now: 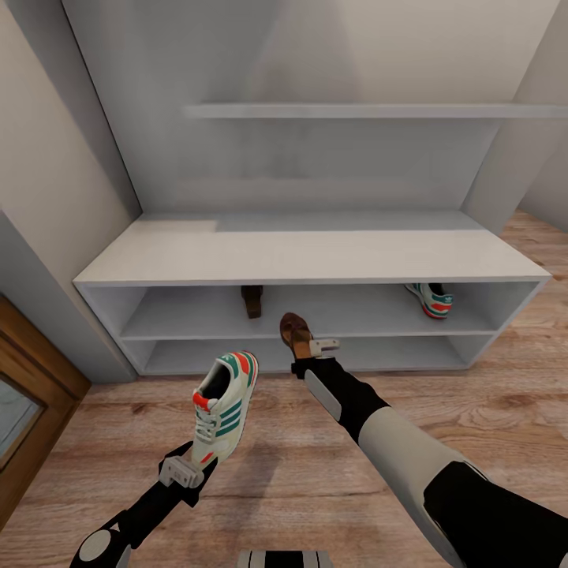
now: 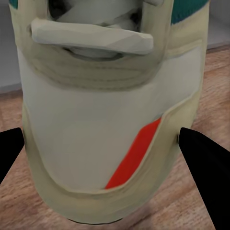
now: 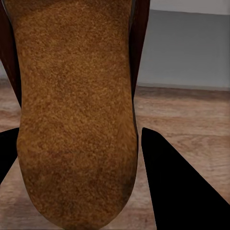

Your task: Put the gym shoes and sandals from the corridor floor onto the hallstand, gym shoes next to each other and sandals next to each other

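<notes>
My left gripper (image 1: 189, 470) is shut on one gym shoe (image 1: 225, 405), white with green stripes and red-orange patches, held above the corridor floor (image 1: 300, 465) in front of the hallstand (image 1: 300, 252). Seen from the left wrist, that gym shoe (image 2: 105, 120) sits between the black fingers (image 2: 206, 167). The right gripper (image 1: 312, 352) is shut on a brown sandal (image 1: 295, 330), held just in front of the upper shelf. Its tan footbed (image 3: 72, 110) shows between the fingers (image 3: 177, 187). Another sandal (image 1: 252, 301) lies on the upper shelf's middle, and a second gym shoe (image 1: 431, 300) at its right end.
A thin floating wall shelf (image 1: 371, 110) hangs above the hallstand. Grey walls close in on both sides. A wooden door frame (image 1: 39, 371) stands at the left. The hallstand's flat top and lower shelf are bare.
</notes>
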Robot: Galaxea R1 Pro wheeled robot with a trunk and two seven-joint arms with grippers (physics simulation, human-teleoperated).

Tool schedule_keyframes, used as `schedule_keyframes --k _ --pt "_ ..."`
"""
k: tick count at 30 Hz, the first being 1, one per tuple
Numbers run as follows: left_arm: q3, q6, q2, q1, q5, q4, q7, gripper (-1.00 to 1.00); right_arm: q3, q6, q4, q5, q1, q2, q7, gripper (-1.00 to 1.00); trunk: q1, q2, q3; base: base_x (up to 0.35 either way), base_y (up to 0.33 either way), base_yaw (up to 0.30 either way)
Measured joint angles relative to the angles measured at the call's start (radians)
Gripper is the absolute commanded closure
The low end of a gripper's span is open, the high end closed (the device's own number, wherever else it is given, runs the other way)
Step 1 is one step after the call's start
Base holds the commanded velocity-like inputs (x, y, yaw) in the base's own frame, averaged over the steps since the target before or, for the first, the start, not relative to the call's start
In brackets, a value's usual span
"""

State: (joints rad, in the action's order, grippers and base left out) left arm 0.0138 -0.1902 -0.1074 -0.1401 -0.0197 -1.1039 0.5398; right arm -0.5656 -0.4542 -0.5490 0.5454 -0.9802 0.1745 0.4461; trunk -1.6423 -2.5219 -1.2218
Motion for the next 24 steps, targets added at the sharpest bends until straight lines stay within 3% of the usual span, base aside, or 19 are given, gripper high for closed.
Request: schedule_keyframes --k 24 --pt "0.0 0.0 0.0 -0.001 0.0 0.0 0.0 1.0 0.0 0.007 0.0 -0.002 0.0 0.0 0.002 1.0 0.0 0.0 -0.005 0.0 0.0 0.0"
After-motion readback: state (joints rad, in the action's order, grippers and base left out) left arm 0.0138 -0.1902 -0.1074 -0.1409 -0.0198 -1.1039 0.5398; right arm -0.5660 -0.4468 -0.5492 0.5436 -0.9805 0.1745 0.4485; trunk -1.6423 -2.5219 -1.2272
